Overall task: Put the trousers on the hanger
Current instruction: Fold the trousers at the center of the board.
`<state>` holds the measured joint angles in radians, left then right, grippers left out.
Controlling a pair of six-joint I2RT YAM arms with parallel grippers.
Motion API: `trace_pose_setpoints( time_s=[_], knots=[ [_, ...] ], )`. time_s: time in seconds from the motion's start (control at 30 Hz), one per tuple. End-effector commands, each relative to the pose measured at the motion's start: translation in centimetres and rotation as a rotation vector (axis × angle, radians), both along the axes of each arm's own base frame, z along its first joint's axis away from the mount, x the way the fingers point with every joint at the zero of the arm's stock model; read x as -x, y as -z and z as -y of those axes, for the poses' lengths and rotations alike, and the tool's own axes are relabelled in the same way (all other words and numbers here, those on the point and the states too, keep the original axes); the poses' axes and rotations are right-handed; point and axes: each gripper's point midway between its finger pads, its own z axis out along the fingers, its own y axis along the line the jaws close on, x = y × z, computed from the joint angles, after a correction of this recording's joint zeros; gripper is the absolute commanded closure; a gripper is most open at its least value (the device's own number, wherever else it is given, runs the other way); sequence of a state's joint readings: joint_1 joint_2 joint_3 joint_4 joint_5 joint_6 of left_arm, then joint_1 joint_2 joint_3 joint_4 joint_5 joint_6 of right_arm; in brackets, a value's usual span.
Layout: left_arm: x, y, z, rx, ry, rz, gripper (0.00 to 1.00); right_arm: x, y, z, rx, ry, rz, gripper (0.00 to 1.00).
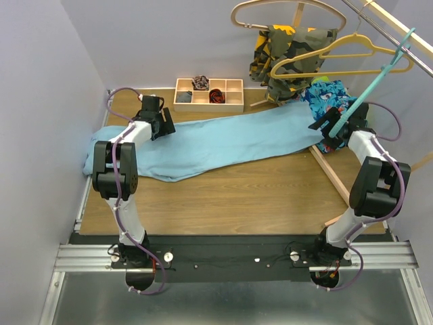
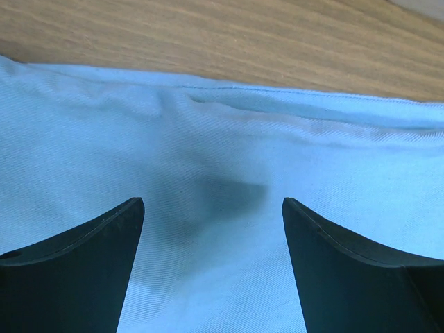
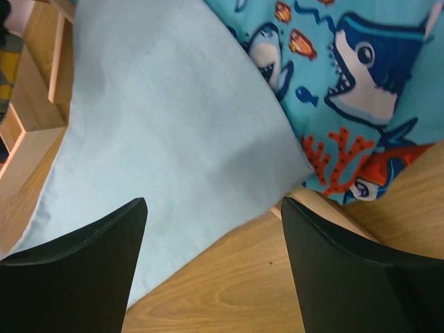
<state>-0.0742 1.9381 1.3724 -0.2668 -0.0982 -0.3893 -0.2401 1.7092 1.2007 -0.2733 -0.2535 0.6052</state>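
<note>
The wood-grain table (image 1: pixel 257 196) is the broadest surface, smooth with a brown plank pattern. Across it, from the left edge almost to the right, lie the trousers (image 1: pixel 223 142): one long piece of soft sky-blue cloth, flat and lightly wrinkled, bunched at the left end. Up close it shows a fine twill weave and a stitched seam. They are not on any hanger. Two white and black jointed arms rise from the near edge, the left arm (image 1: pixel 118 169) over the trousers' left part and the right arm (image 1: pixel 375 183) by their right end. At the far right hangs one camouflage garment (image 1: pixel 287 57) in olive, black and yellow patches. Below it is one bright shark-print cloth (image 1: pixel 331 98), which meets the trousers' corner. One shallow pale wooden tray (image 1: pixel 223 107) stands at the far edge, divided into eight square compartments. Three of these hold small dark items, too small to name. There are three hangers. The pale wooden hanger (image 1: pixel 235 15) curves at the top, and the yellow hanger (image 1: pixel 312 57) is in front of the camouflage. The hanger (image 1: pixel 369 88) of the task is thin and teal. It leans steeply, hook uppermost near the rail, with its lower end beside the right gripper (image 3: pixel 214 202). I cannot tell whether they touch. The left gripper (image 2: pixel 212 205) hangs just above the blue cloth. Both grippers have matte black wedge-shaped jaws spread wide, with nothing between them.
</note>
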Motion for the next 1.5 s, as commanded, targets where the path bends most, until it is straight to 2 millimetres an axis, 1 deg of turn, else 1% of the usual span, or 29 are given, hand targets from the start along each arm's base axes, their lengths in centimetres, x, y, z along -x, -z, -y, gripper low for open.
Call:
trace_pose_setpoints(
  time_s=[0.0, 0.07, 0.2, 0.57, 0.8, 1.07, 1.17, 1.27, 1.3, 1.37, 1.4, 1.47],
  knots=[
    [0.1, -1.4, 1.2, 0.033, 0.045, 0.041, 0.11, 1.2, 0.2, 0.4, -0.015, 0.063, -0.015, 0.14],
    [0.4, -1.0, 1.2, 0.033, 0.047, 0.037, 0.11, 1.5, 0.4, 0.5, -0.013, 0.074, -0.024, 0.14],
    [0.6, -1.1, 1.2, 0.033, 0.047, 0.04, 0.11, 1.7, 0.8, 0.7, -0.003, 0.083, -0.032, 0.14],
    [0.8, -1.6, 1.1, 0.03, 0.048, 0.047, 0.11, 1.0, 2.1, 1.4, 0.019, 0.095, -0.048, 0.19],
    [1.1, -1.6, 1.0, 0.02, 0.049, 0.046, 0.11, 0.0, 2.8, 1.3, 0.003, 0.085, -0.034, 0.25],
    [1.3, -1.7, 0.8, 0.011, 0.047, 0.048, 0.11, -0.2, 3.8, 1.1, -0.015, 0.086, -0.049, 0.26],
    [1.3, -1.7, 0.8, 0.01, 0.048, 0.048, 0.11, -0.5, 4.0, 1.0, -0.022, 0.078, -0.05, 0.32],
    [1.4, -1.5, 0.8, 0.008, 0.048, 0.042, 0.11, -0.9, 3.8, 1.1, -0.025, 0.083, -0.041, 0.43],
    [1.5, -1.3, 0.7, 0.007, 0.047, 0.039, 0.11, -0.9, 3.9, 1.1, -0.026, 0.082, -0.041, 0.49],
    [1.5, -1.3, 0.7, 0.004, 0.047, 0.037, 0.11, -1.2, 3.6, 1.1, -0.026, 0.077, -0.031, 0.56],
    [1.7, -1.0, 0.7, 0.003, 0.048, 0.031, 0.11, -1.2, 3.6, 1.0, -0.026, 0.073, -0.031, 0.65],
    [1.7, -1.0, 0.6, -0.001, 0.046, 0.031, 0.11, -1.1, 3.3, 0.9, -0.032, 0.069, -0.025, 0.77]
  ],
)
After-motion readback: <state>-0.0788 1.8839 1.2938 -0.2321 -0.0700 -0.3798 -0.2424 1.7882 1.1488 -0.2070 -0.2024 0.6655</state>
